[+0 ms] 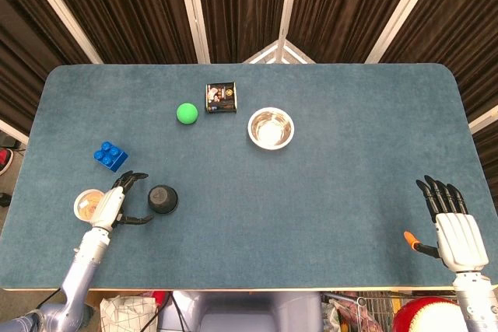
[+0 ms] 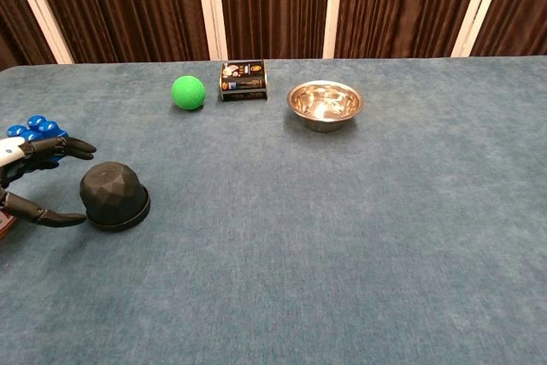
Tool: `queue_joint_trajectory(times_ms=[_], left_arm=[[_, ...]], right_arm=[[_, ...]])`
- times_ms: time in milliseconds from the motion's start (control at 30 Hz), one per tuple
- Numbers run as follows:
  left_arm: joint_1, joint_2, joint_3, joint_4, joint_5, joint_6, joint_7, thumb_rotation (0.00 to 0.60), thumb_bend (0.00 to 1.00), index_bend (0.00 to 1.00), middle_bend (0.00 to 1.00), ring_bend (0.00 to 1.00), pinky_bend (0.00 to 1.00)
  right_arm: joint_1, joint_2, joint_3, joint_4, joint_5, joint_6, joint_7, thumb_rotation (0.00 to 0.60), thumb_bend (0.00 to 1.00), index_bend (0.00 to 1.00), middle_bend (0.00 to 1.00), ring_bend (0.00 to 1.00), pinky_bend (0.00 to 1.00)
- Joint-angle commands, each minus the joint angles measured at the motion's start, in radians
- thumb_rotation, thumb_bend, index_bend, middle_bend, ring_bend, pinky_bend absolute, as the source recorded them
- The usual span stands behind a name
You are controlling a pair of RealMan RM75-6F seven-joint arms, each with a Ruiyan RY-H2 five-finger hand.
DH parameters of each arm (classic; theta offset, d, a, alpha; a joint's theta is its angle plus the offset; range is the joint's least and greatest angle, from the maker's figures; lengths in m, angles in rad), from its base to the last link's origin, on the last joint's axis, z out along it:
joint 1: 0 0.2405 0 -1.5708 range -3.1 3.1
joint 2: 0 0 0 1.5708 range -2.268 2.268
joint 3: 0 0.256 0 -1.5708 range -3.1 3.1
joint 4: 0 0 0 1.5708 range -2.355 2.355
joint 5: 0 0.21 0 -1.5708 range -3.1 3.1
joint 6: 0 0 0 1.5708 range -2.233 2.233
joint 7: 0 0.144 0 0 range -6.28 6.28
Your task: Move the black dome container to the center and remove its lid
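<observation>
The black dome container (image 1: 163,199) (image 2: 114,195) stands on the blue table at the front left, its faceted lid on. My left hand (image 1: 114,206) (image 2: 30,179) sits just left of it, fingers spread around its left side with a small gap; it holds nothing. My right hand (image 1: 450,218) hovers open above the table near its front right corner, seen only in the head view.
A blue toy brick (image 1: 110,155) (image 2: 34,128) lies behind my left hand. A green ball (image 1: 186,113), a small dark box (image 1: 221,97) and a steel bowl (image 1: 271,127) sit further back. A small round dish (image 1: 86,203) is under my left wrist.
</observation>
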Motion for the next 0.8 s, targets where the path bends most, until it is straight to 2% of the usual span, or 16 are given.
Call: queue_joint_trajectory(times_ms=[33, 400, 800], left_arm=[[-0.007, -0.009, -0.002, 0.012, -0.006, -0.009, 0.003, 0.600, 0.10, 0.19, 0.15, 0.00, 0.00], [-0.026, -0.026, -0.005, 0.014, -0.024, -0.024, 0.057, 0.600, 0.10, 0.18, 0.19, 0.00, 0.00], [-0.037, 0.018, -0.007, -0.054, -0.068, -0.023, 0.232, 0.600, 0.10, 0.18, 0.16, 0.00, 0.00]], right_arm=[[-0.001, -0.001, -0.002, 0.001, -0.001, 0.002, 0.000, 0.600, 0.23, 0.00, 0.00, 0.00, 0.00], [-0.002, -0.006, -0.003, 0.009, -0.003, 0.003, 0.006, 0.600, 0.23, 0.00, 0.00, 0.00, 0.00], [0.001, -0.006, -0.002, 0.003, -0.003, 0.002, 0.001, 0.600, 0.23, 0.00, 0.00, 0.00, 0.00]])
